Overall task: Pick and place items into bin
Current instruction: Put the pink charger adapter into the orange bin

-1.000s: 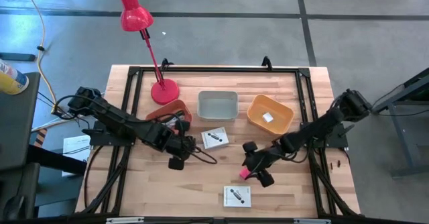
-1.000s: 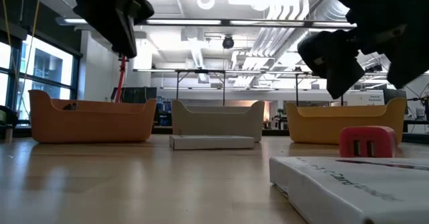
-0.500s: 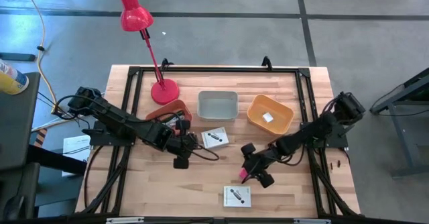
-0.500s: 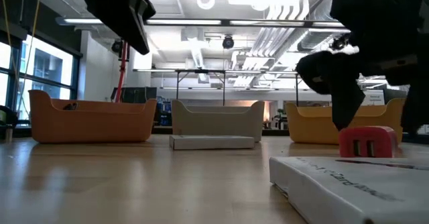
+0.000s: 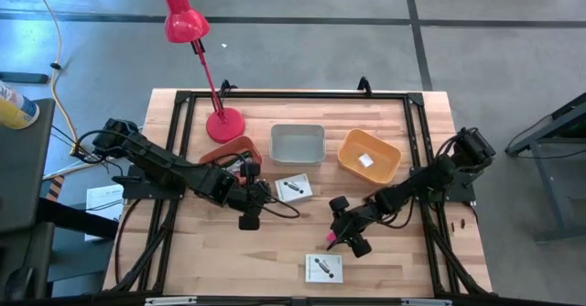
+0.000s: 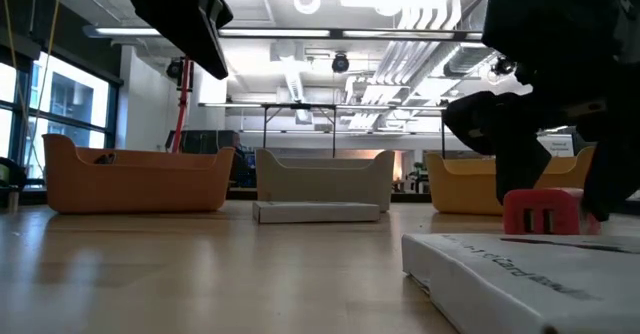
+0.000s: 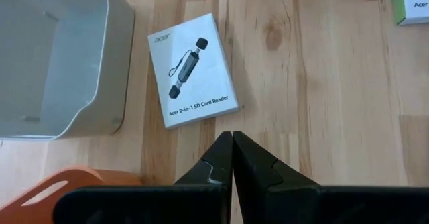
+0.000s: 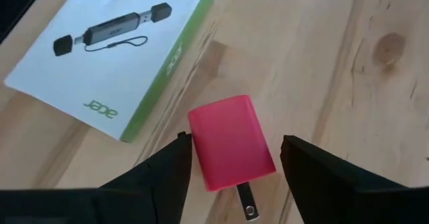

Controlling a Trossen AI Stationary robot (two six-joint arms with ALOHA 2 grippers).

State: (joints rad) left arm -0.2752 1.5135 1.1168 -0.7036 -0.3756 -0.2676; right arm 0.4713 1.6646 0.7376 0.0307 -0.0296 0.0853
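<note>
- High view, far left: the orange bin (image 5: 231, 149) holds something dark (too small to name), beside the red lamp (image 5: 188, 31).
- The left gripper (image 5: 247, 216) hovers over bare wood, jaws pressed together, empty; one white packet (image 7: 192, 70) lies just ahead.
- The grey bin (image 5: 297, 144) looks empty.
- The right gripper (image 8: 231, 158) straddles the pink block (image 8: 231, 142), jaws wide, not yet gripping; a second packet (image 5: 323, 267) waits nearby.
- The yellow bin (image 5: 368, 155) holds one white piece.
- Most is left, I'd judge.
</note>
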